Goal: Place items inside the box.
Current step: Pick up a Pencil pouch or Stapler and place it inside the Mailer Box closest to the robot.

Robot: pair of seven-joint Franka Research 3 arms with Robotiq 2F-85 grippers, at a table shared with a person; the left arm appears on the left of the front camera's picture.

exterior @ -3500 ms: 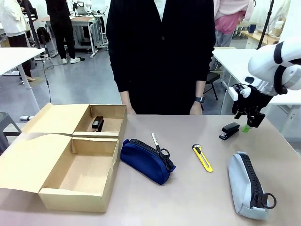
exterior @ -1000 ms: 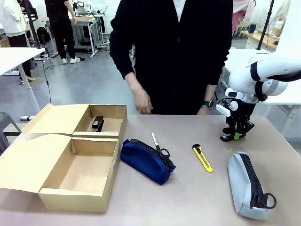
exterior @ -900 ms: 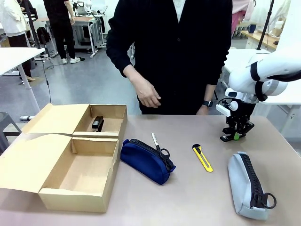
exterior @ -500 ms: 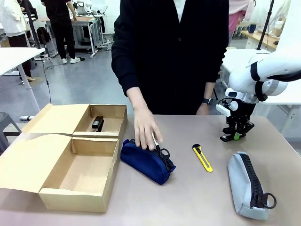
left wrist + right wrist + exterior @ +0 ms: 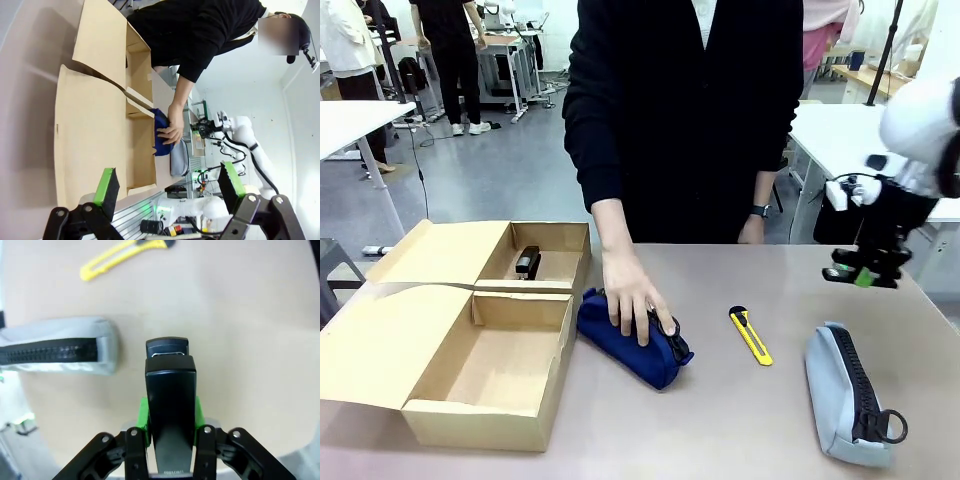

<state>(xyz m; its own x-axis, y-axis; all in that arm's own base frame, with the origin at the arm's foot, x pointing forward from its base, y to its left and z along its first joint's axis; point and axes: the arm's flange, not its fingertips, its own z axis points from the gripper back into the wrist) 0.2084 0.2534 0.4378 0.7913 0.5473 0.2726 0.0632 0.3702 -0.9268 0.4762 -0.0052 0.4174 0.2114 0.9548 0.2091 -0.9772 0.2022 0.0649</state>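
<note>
Black stapler (image 5: 170,385) gripped in right tool (image 5: 865,275), held above beige surface (image 5: 740,420) at far right. Left tool (image 5: 167,187) spread wide, empty. Carrying step; next, probably: swing left to long brown cardboard box (image 5: 480,425), lower into a compartment, clear of person's hand (image 5: 635,295) on navy zip pouch (image 5: 620,345).

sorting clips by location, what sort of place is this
Most likely a robotics lab or research workspace: a white robot arm works at a table shared with a person, and more white work tables and other people stand in the open room behind.
</note>
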